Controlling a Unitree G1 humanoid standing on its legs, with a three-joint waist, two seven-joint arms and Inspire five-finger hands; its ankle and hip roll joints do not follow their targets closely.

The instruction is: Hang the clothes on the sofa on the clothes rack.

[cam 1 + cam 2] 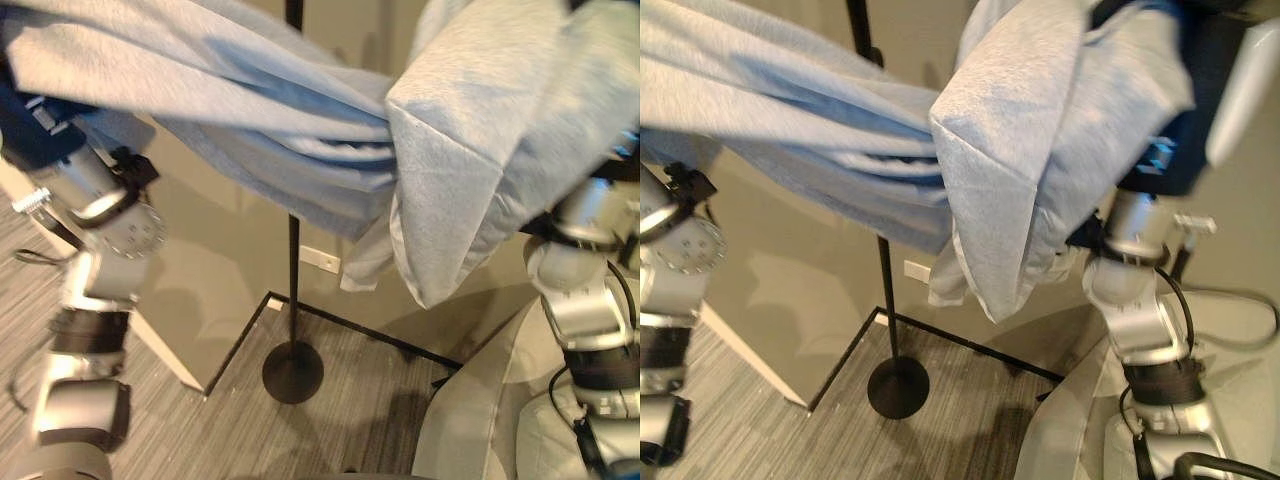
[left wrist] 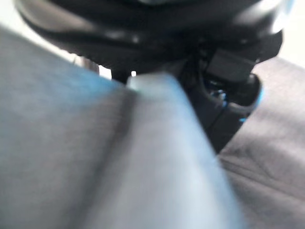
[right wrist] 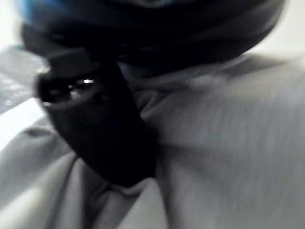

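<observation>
A light blue-grey garment (image 1: 300, 110) hangs spread in the air between my two raised arms, crossing in front of the black rack pole (image 1: 294, 290). The pole rises from a round base (image 1: 292, 372) on the carpet. My left hand (image 1: 25, 125) is at the garment's left end. In the left wrist view a fold of cloth (image 2: 157, 157) runs up under the left hand (image 2: 157, 33) beside its thumb (image 2: 228, 100). My right hand (image 1: 1185, 110) holds the bunched right end high. Up close, the right hand's thumb (image 3: 105, 138) presses into gathered cloth (image 3: 228, 143).
A light grey sofa (image 1: 480, 420) sits at the lower right, close to my right arm. A beige partition (image 1: 200, 290) with a white outlet (image 1: 320, 259) stands behind the rack. A thin black rail (image 1: 370, 335) runs along the carpet past the base.
</observation>
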